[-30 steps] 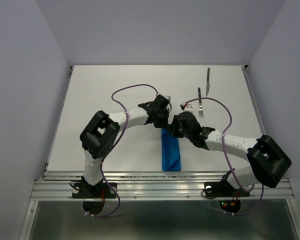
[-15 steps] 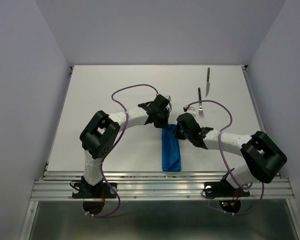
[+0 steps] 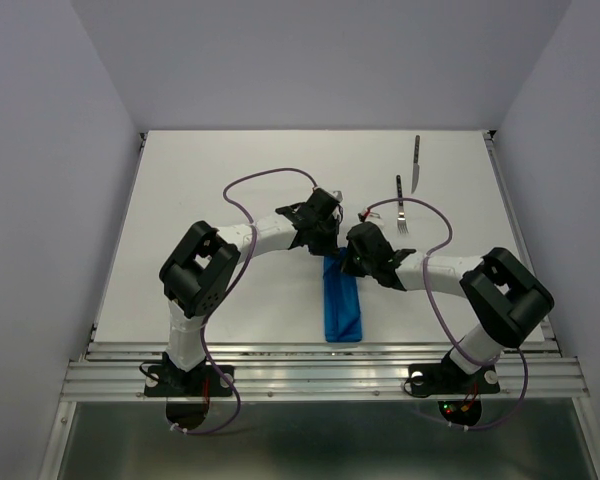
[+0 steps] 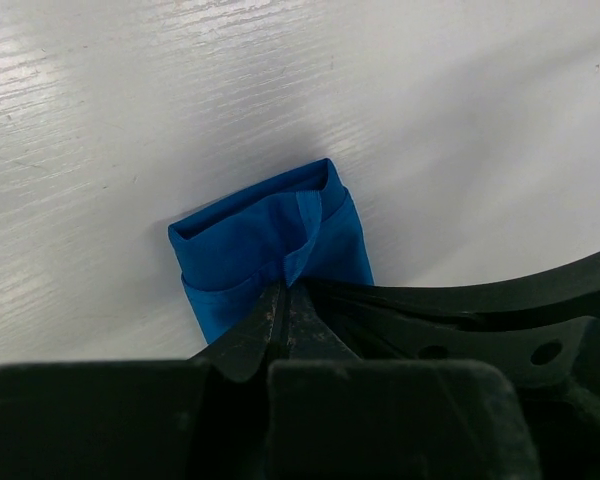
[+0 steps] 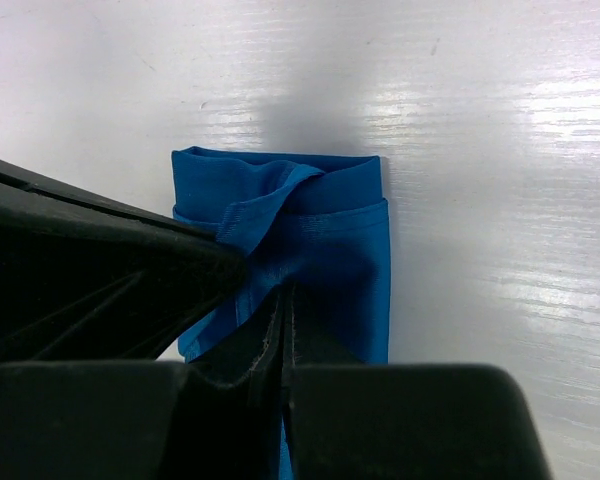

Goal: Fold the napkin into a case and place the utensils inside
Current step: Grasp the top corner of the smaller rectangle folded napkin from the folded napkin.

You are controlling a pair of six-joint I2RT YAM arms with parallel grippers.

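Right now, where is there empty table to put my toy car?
The far-left table, beyond the left arm, is bare. So is the near strip between the left arm and the napkin. Crowded: the middle, where the left pincer and right pincer pinch the napkin, and the far right, with fork and knife.

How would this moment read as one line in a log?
napkin: folded narrow strip | left gripper: shut on its far end | right gripper: shut on same end | fork, knife: out on table

I see a white surface (image 3: 210,170) carrying the folded blue case (image 3: 341,310) near its front, with the fork (image 3: 401,208) and knife (image 3: 416,163) side by side at far right.
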